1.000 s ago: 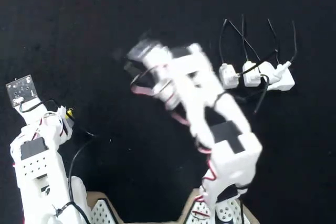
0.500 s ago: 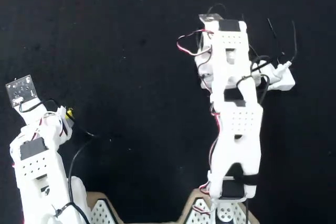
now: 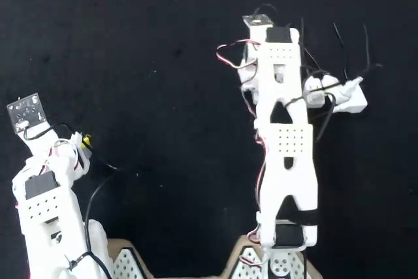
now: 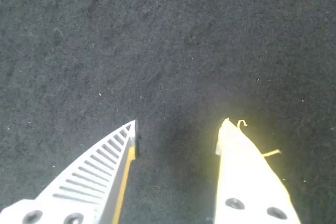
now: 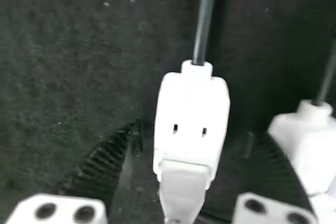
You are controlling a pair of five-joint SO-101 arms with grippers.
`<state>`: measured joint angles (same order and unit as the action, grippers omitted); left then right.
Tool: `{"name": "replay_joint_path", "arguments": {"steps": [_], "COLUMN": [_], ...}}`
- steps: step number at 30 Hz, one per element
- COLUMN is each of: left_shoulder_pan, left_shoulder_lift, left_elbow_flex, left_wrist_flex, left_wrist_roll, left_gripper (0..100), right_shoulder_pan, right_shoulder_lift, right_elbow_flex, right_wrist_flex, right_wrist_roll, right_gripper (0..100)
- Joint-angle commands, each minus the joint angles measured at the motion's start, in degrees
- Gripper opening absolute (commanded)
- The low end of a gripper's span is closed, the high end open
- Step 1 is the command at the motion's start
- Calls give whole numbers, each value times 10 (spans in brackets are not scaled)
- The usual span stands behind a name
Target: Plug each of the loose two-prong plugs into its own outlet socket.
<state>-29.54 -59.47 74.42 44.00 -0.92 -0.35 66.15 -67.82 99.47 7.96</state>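
No writing can be read — not even on the plug (plain white).

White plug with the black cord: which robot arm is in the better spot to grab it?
Right. The right gripper sits open around the white plug with the black cord, one finger on each side. The left gripper hangs open over bare black tablecloth, away from the plugs.

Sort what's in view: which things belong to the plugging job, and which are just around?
Job: white two-slot piece on a black cord, straddled by the open right gripper; neighbouring white corded piece.
Just around: black table cover; left gripper, open over bare cover.
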Motion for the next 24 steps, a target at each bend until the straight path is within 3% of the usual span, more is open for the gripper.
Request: {"name": "replay_joint_path", "arguments": {"steps": [1,9,11,15,21,24], "left_shoulder_pan": [-3,-3,0,1,1,2], "left_shoulder_lift": [-10,-10,-11,-11,-11,-11], "left_elbow_flex": [-5,-1,3,4,0,-2], "left_wrist_flex": [-7,-11,-11,-11,-7,-6], "left_wrist_roll": [5,5,5,5,2,1], "left_gripper": [245,245,245,241,21,62], "right_shoulder_pan": [-19,-25,-16,11,23,36], "right_shoulder_lift": [-104,-499,-620,-815,-980,-1031], "right_elbow_flex": [-1,196,247,365,679,830], "right_wrist_flex": [18,18,17,4,-42,-78], "right_wrist_roll": [3,17,56,76,76,76], "right_gripper": [304,295,231,3,128,95]}}
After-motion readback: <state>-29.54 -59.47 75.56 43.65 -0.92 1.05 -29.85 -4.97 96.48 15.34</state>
